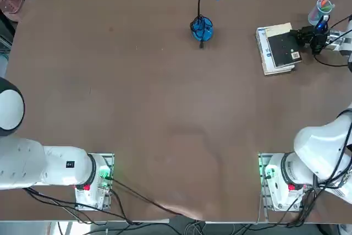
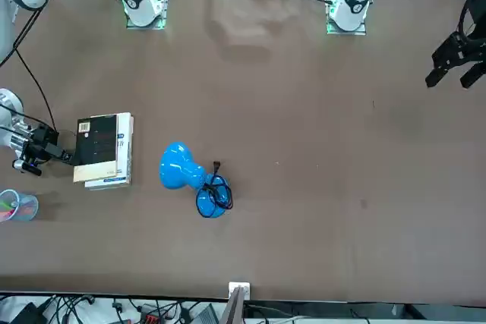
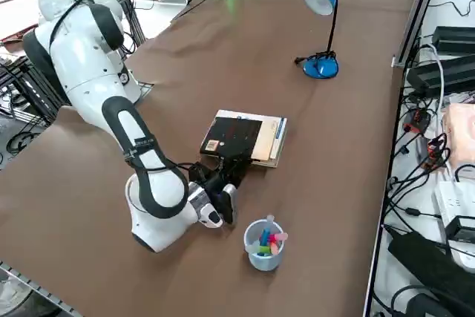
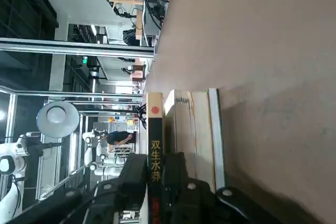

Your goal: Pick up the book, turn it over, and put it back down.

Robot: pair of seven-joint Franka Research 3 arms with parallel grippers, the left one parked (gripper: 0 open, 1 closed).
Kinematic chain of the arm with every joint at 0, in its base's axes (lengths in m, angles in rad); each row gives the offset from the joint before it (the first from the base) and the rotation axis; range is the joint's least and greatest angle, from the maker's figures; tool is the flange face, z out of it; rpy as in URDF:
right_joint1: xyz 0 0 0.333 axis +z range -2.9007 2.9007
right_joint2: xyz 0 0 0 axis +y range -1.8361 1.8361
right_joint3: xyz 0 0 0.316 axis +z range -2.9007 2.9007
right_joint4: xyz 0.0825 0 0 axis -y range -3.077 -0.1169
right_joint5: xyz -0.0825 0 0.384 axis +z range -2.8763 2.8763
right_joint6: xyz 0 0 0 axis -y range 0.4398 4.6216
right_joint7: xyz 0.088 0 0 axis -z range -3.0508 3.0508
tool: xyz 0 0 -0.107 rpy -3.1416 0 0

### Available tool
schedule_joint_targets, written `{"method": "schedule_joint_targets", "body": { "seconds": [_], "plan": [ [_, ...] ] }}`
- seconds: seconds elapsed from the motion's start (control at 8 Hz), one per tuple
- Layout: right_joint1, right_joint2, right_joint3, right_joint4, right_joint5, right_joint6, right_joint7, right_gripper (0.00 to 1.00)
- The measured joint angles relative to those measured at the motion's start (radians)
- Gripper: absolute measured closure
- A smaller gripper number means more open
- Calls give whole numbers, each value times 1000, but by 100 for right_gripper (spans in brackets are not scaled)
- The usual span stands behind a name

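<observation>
The right gripper (image 4: 156, 164) is pinching the book (image 1: 284, 49) at its spine between 2 closed fingers, while the book is lying atop a pale stack (image 1: 264, 54) on the surface (image 1: 159, 103). Grasping is seemingly finishing; the next move is calling for lifting clear before turning.

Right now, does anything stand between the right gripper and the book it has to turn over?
Nothing visible does: the right gripper is already shut on the book at its spine. The pale stack lies beneath the book, not between them.
</observation>
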Motion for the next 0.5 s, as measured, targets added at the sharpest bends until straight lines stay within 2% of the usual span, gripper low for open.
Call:
{"method": "schedule_joint_targets", "body": {
  "seconds": [0.5],
  "plan": [
    [-3,-20,-5,47,-13,-69,71,89]
  ]
}}
